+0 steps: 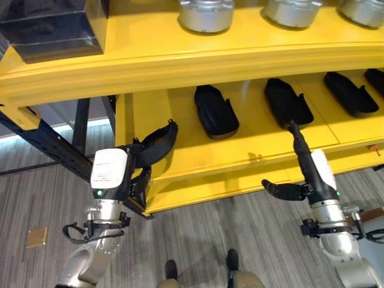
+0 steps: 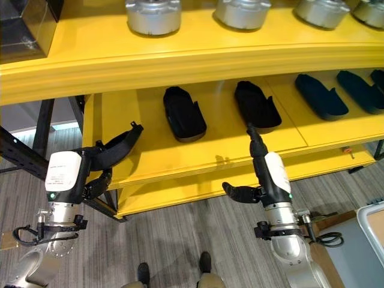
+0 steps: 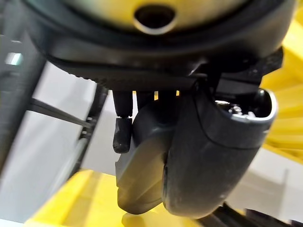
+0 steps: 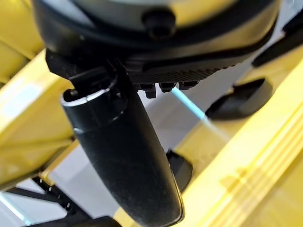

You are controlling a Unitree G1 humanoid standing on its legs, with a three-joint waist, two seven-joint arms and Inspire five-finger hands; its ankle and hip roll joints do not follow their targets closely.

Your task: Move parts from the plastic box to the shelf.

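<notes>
The yellow shelf [image 1: 180, 162] has several black moulded parts [image 1: 216, 111] lying in a row on its lower level. My left hand [image 1: 137, 177] is at the shelf's left end, its fingers and thumb [image 3: 213, 156] curled round another black part [image 1: 157, 141]. That part is tilted, and its far end reaches over the lower level's left front corner. My right hand [image 1: 299, 147] is open in front of the shelf. Its straight fingers point up at the second part [image 1: 288, 102], with their tips at that part's near end. Its thumb [image 4: 128, 156] sticks out to the side.
Silver metal cylinders [image 1: 206, 15] and a black box [image 1: 54, 24] stand on the upper level. A dark frame beam [image 1: 42, 141] slants at the left. My feet [image 1: 171, 270] are on the floor. A grey box [image 2: 366, 240] sits at the lower right.
</notes>
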